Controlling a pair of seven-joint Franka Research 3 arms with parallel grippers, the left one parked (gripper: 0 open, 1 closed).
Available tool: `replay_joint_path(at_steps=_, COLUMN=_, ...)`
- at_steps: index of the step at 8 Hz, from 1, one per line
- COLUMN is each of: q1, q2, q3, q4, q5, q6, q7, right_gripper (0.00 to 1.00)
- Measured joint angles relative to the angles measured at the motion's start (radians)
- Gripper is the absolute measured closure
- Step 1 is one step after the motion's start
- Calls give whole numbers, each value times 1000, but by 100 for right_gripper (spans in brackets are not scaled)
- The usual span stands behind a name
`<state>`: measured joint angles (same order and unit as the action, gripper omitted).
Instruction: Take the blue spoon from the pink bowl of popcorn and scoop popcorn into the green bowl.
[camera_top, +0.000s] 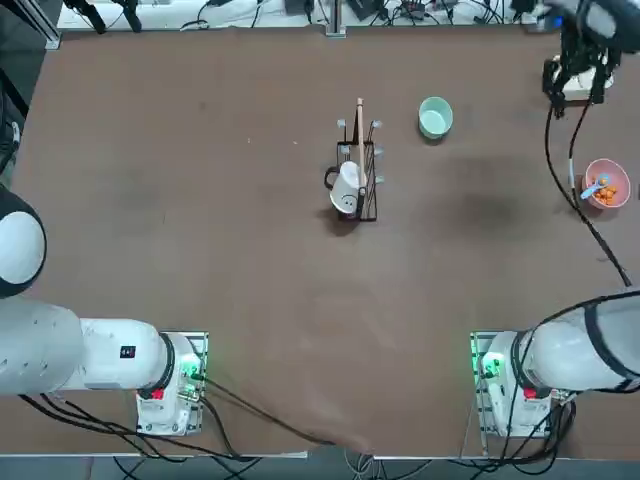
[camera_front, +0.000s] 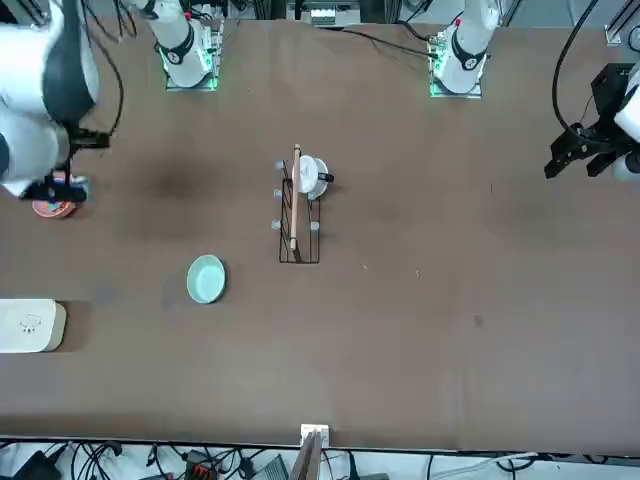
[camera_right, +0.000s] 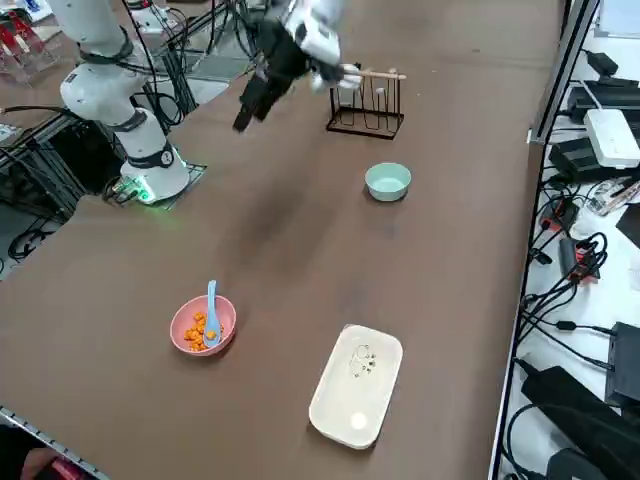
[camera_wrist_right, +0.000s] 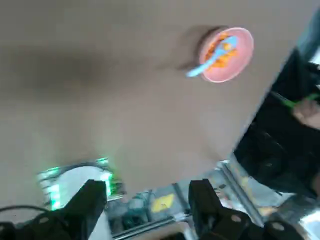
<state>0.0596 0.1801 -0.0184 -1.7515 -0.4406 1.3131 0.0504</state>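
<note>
Near the table's right edge, well out from the robot, sits the pink bowl with a small heap of orange popcorn in it; the blue spoon rests in the bowl, its scoop end among the pieces and its handle leaning up over the rim. None of this has been touched yet. High over the table hangs the right gripper, well apart from the pink bowl, its 2 fingers spread wide with nothing between them; the wrist view looks across bare tabletop to the bowl and spoon in the distance. The green bowl stands empty farther toward the far side of the table, just beside a black wire rack that carries a white mug with a smiley face. A flat white tray lies near the pink bowl. By my reading, the step in hand is the approach: the arm is in the air and the pick-up of the spoon has not begun. The next move calls for bringing the open fingers down over the pink bowl, lining them up across the thin handle where it clears the rim, and closing there without nudging the light bowl or spilling the pieces.
</note>
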Motion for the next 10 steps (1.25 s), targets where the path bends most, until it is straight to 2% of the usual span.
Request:
replay_joint_path(at_steps=3, q1=-85, q2=4, q3=-3, q4=-226, q5=-269, q6=258, q7=154, right_gripper=1)
replay_joint_path(at_steps=5, q1=-101, q2=10, q3=-3, q4=-391, q5=-467, q6=404, q7=410, right_gripper=1)
replay_joint_path(at_steps=7, q1=-90, q2=62, q3=9, q4=-533, q5=-691, q6=454, q7=717, right_gripper=3)
replay_joint_path(at_steps=10, q1=-61, q2=245, q3=15, q4=-567, q5=-874, q6=451, q7=1070, right_gripper=3)
